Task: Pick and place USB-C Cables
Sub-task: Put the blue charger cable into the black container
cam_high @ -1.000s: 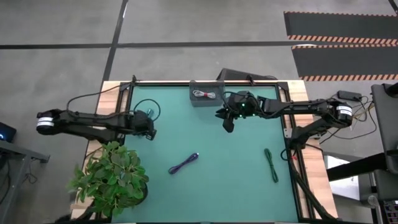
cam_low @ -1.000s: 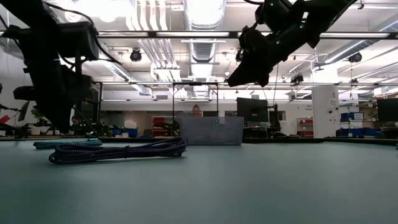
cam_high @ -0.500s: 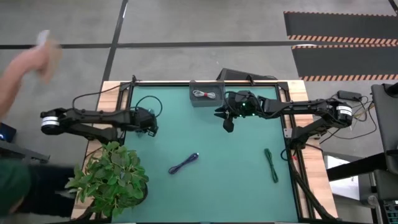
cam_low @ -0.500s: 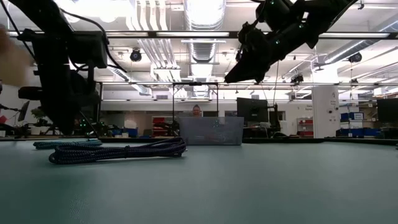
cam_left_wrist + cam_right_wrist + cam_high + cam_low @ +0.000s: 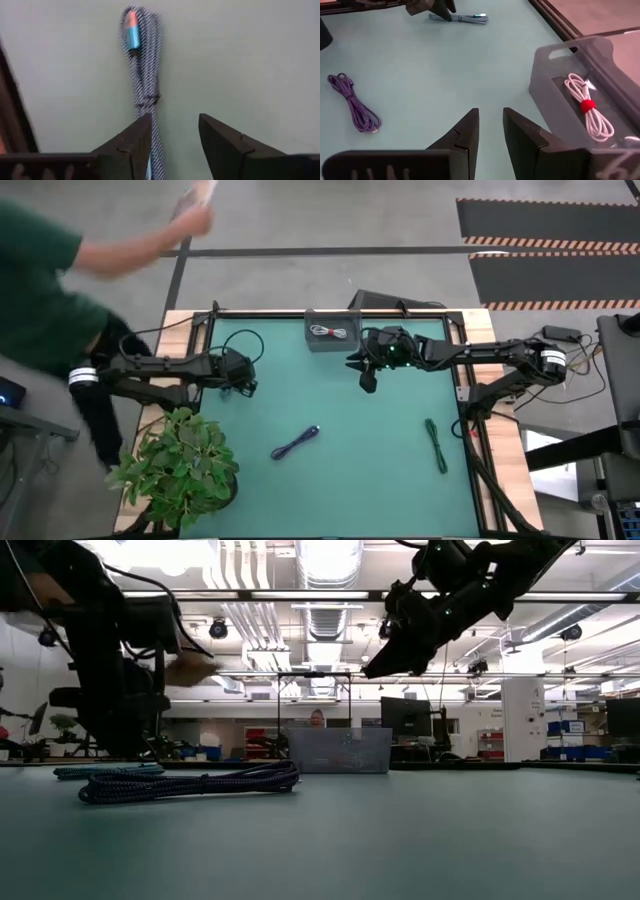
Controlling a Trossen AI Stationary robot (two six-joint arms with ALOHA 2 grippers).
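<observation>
The thin blue braided cable bundle [image 5: 142,75] lies near the counter's left edge, limp and light; I'd pinch its tied middle. My left hand [image 5: 172,142] hovers over it, fingers apart, empty.

My white cable with red tie [image 5: 586,108] lies in the tray. Purple [image 5: 295,443], green [image 5: 436,445] and blue [image 5: 142,75] cables lie on the mat.
</observation>
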